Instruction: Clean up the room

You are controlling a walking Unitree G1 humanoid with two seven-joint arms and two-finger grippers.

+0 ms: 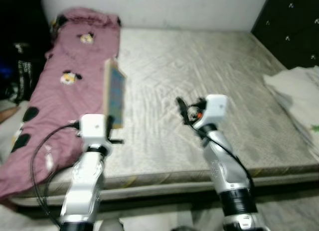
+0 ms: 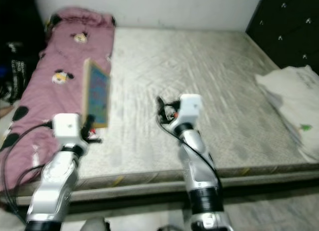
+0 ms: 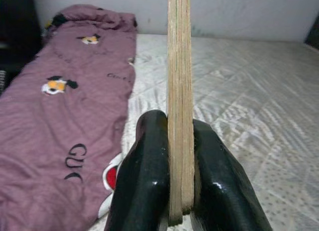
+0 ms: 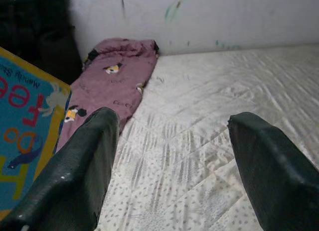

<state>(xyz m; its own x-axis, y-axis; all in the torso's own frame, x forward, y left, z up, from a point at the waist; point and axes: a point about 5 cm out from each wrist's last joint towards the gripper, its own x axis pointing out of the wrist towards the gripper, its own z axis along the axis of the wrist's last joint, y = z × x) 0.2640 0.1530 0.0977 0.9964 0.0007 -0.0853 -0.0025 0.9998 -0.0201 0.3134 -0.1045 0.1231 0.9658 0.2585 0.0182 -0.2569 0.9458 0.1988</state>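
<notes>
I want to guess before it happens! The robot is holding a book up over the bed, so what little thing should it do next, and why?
Probably carry the book off the mattress toward wherever books belong. The left gripper is already shut on its lower edge, holding it upright above the bed, so the grasp looks done. The right gripper is open and empty.

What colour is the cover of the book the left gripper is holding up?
The book has a blue cover with a yellow border and red letters, clearest in the right wrist view.

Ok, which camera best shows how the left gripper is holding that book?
The left wrist view: both fingers clamp the book edge-on near its lower end. The head views show the left gripper holding it upright above the mattress; the right wrist view catches its blue cover.
</notes>
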